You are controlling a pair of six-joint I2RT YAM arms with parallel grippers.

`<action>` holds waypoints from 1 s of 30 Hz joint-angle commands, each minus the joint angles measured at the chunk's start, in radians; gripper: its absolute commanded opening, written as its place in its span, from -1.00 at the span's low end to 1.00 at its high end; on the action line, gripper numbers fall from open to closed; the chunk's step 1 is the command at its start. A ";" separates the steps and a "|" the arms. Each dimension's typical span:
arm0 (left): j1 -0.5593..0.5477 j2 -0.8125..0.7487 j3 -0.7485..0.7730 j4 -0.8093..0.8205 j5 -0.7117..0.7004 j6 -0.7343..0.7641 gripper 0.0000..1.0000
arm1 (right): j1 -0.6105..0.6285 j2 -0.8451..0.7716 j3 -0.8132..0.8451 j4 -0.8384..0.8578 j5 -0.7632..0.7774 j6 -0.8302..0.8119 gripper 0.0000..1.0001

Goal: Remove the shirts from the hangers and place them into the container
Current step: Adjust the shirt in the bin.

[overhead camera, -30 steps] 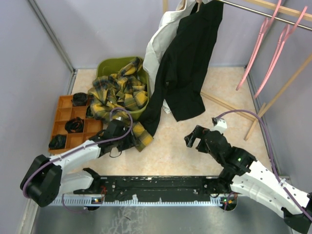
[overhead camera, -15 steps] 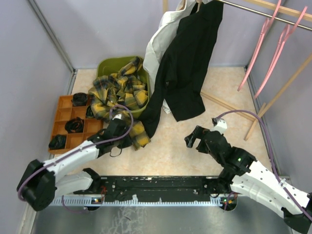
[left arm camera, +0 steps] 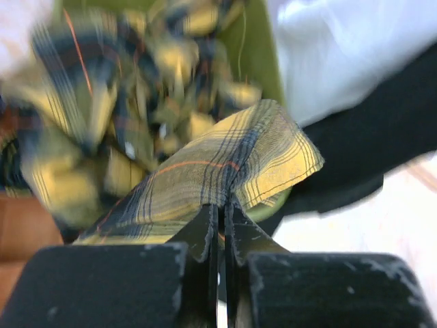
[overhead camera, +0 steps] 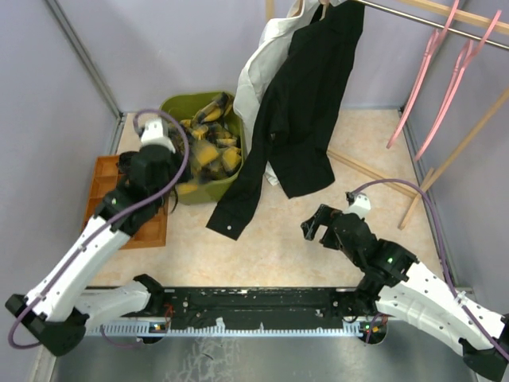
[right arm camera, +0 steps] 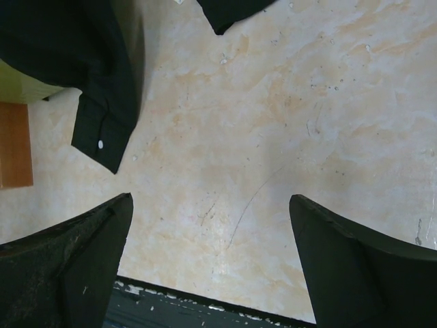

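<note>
Near the table's front edge, the right gripper hangs with jaws spread wide over its bare surface. The left gripper pinches a fold of the yellow-and-black plaid shirt (most of it heaped in the olive-green tub toward the far left corner). Behind, a black shirt and a white shirt hang side by side; two pink hangers dangle far right.

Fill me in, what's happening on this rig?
The left gripper is shut on a fold of the plaid shirt at the green container, where the rest of it is piled. The right gripper hangs open and empty above the table. The black shirt and white shirt hang at the back; two pink hangers are bare.
</note>
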 commanded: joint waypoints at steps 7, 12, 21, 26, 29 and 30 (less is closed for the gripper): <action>0.190 0.408 0.653 0.080 0.112 0.293 -1.00 | 0.008 0.062 0.058 0.058 0.024 -0.021 0.96; 0.202 0.582 0.952 0.017 0.287 0.295 -1.00 | 0.007 0.067 0.057 0.089 0.033 -0.045 0.96; 0.389 0.584 0.545 0.225 0.616 0.033 -1.00 | 0.007 0.064 0.052 0.073 0.035 -0.048 0.97; 0.482 0.654 0.320 0.286 0.691 -0.050 -1.00 | 0.007 0.051 0.048 0.059 0.034 -0.048 0.97; 0.488 0.738 0.313 0.207 0.646 0.003 -1.00 | 0.006 0.042 0.044 0.057 0.040 -0.049 0.98; 0.488 0.770 0.328 0.168 0.651 0.023 -1.00 | 0.007 0.041 0.043 0.056 0.041 -0.049 0.98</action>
